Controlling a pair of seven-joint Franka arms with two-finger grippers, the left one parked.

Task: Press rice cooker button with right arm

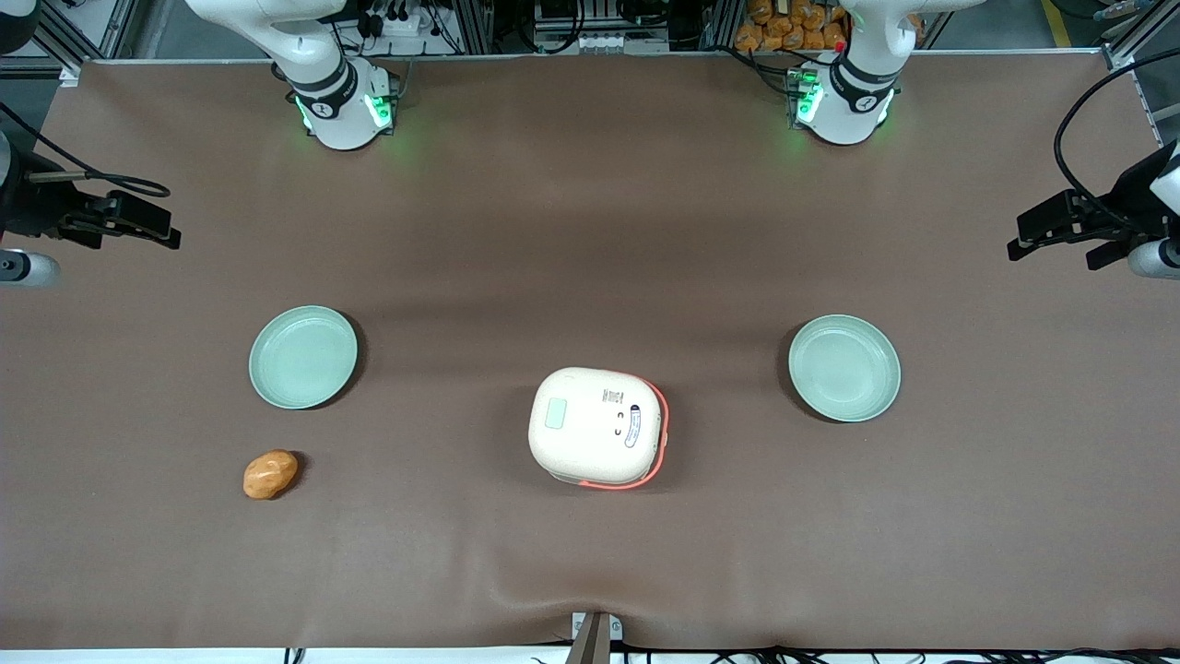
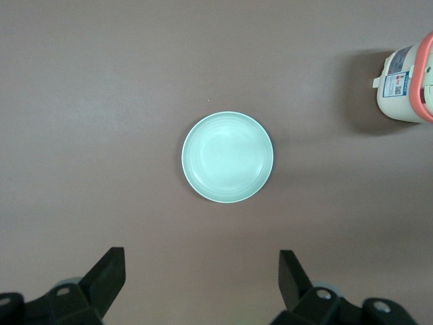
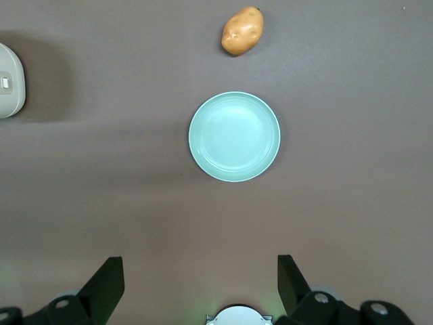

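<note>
The rice cooker (image 1: 597, 427) is cream with orange-red trim and stands with its lid shut near the middle of the table, nearer the front camera than both plates. A pale green patch and a light oval panel (image 1: 632, 427) show on its lid. An edge of the cooker shows in the right wrist view (image 3: 10, 80) and in the left wrist view (image 2: 409, 84). My right gripper (image 1: 157, 226) hangs at the working arm's end of the table, far from the cooker. It is open and empty (image 3: 200, 284), above a mint-green plate (image 3: 234, 137).
One mint-green plate (image 1: 302, 357) lies toward the working arm's end, another (image 1: 843, 368) toward the parked arm's end. A potato (image 1: 270, 474) lies nearer the front camera than the first plate. Brown cloth covers the table.
</note>
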